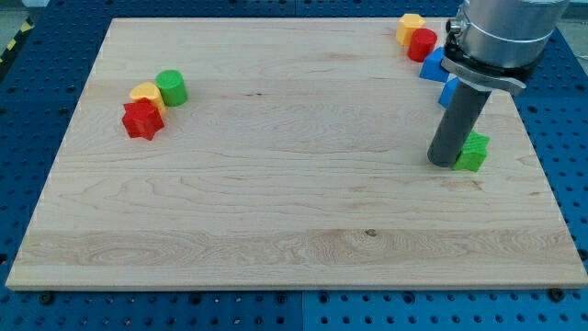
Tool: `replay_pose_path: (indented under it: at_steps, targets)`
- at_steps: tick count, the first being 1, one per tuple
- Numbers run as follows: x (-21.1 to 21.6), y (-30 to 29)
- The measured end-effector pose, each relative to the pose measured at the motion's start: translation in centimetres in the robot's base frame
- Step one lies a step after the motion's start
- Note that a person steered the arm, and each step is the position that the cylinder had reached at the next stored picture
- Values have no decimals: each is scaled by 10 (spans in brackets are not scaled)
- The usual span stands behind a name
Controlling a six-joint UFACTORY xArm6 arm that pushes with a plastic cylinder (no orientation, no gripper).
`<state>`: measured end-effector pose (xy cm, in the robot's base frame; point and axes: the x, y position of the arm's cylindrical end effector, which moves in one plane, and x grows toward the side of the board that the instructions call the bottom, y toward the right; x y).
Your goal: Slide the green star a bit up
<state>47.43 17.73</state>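
The wooden counter [276, 202] lies bare across its near half. Toward three o'clock, my tip [443, 163] rests on the wood, touching the green star [474, 153], which sits just at the tip's three o'clock side, partly hidden behind the dark rod [458, 124]. There is no pincer on this arm, so no released or clenched state can be told. Over at ten o'clock, a red star-like block [142, 119], a yellow block [145, 93] and a green cylinder [171, 87] cluster together, touching. Farther back, toward one o'clock, two blue blocks [434, 66] sit beside the rod, then a red cylinder [423, 44] and a yellow block [410, 27] at the far edge.
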Motion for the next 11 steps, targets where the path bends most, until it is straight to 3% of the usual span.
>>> replay_pose_path:
  at_steps: [2,3,4,11]
  targets:
    - [1,7]
    - [46,7]
    - [62,45]
    - [23,58]
